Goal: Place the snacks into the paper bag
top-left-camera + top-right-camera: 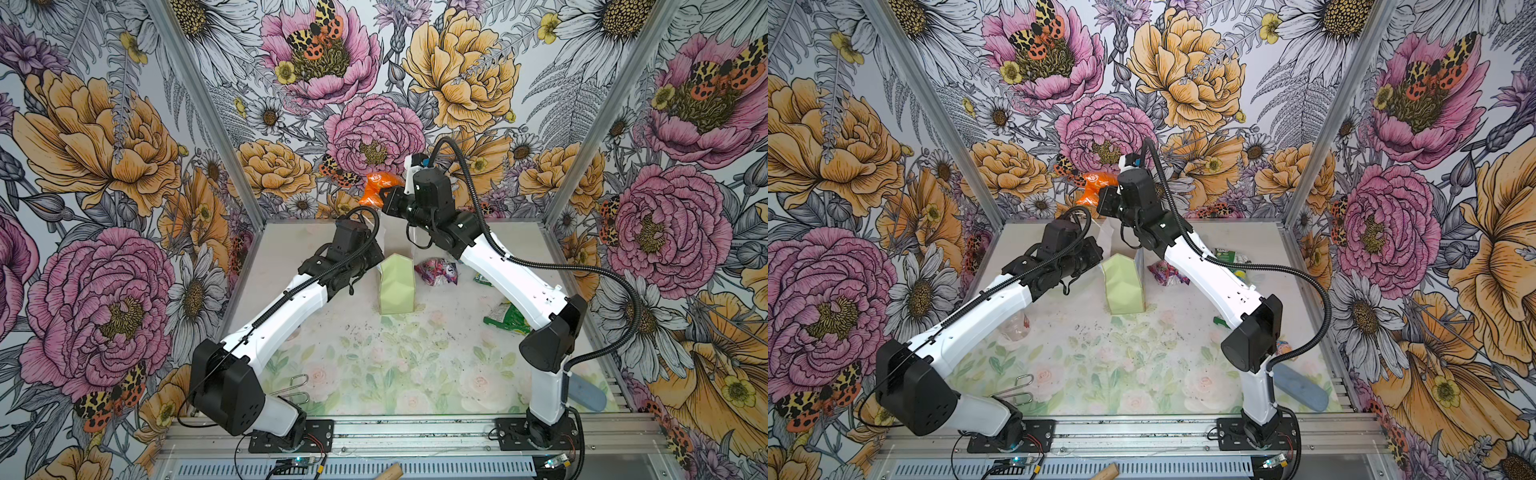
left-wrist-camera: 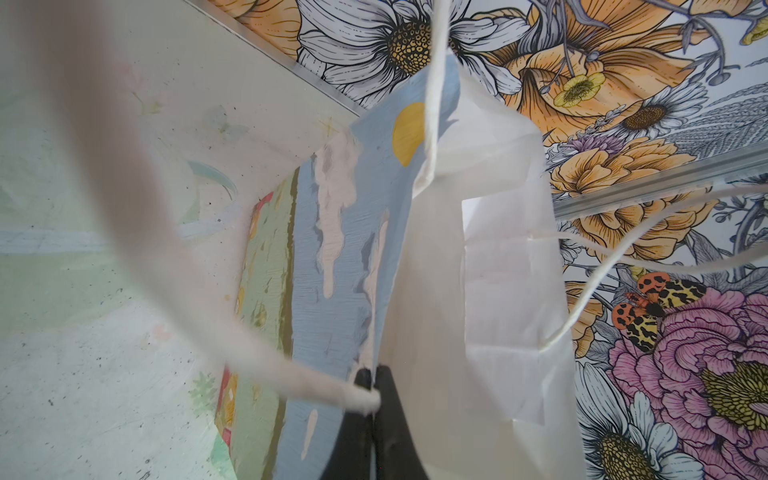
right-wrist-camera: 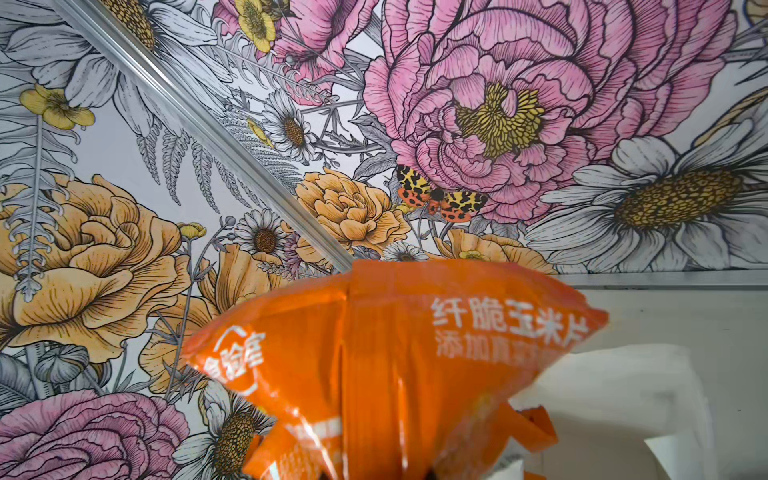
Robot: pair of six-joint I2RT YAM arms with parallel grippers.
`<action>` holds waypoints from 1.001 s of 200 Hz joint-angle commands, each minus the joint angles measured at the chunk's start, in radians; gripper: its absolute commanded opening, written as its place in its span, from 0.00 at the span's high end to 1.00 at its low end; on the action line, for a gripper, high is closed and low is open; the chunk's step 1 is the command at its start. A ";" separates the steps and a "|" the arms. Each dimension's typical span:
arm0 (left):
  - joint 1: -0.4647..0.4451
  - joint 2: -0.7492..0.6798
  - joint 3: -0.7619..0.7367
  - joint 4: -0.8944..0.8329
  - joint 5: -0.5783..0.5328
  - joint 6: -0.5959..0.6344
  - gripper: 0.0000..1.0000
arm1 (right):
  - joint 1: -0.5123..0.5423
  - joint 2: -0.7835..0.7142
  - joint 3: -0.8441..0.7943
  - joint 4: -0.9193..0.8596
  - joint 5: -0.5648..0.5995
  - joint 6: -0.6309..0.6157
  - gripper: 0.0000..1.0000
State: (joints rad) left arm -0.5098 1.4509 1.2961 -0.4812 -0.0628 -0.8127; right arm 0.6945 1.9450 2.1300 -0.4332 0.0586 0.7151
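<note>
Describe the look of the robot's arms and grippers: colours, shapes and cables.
Both arms match: the left arm and right arm have smooth white shells between blocky black joint housings, with ribbed black cable conduits looping outside. The left gripper and right gripper are black.

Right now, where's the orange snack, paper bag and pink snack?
orange snack (image 3: 395, 365): right wrist view, printed front.
paper bag (image 1: 397, 286): in a top view, green side.
pink snack (image 1: 436, 270): in a top view, crinkly middle.
</note>
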 commanded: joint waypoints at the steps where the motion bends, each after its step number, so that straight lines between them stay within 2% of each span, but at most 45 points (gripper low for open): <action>1: 0.010 -0.015 -0.013 -0.006 0.001 0.007 1.00 | -0.001 -0.044 -0.052 -0.006 0.042 -0.020 1.00; 93: 0.010 -0.007 -0.012 -0.006 0.004 0.004 1.00 | -0.004 -0.114 -0.202 -0.008 0.107 -0.074 1.00; 154: 0.009 -0.011 -0.012 -0.005 0.003 0.000 1.00 | -0.006 -0.119 -0.219 -0.048 0.204 -0.094 1.00; 200: 0.008 -0.011 -0.012 -0.005 0.001 -0.002 1.00 | -0.006 -0.088 -0.210 -0.049 0.192 -0.086 1.00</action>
State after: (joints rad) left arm -0.5064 1.4513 1.2961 -0.4812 -0.0628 -0.8131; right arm 0.6933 1.8572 1.9160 -0.4770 0.2329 0.6407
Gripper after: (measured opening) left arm 0.050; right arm 0.114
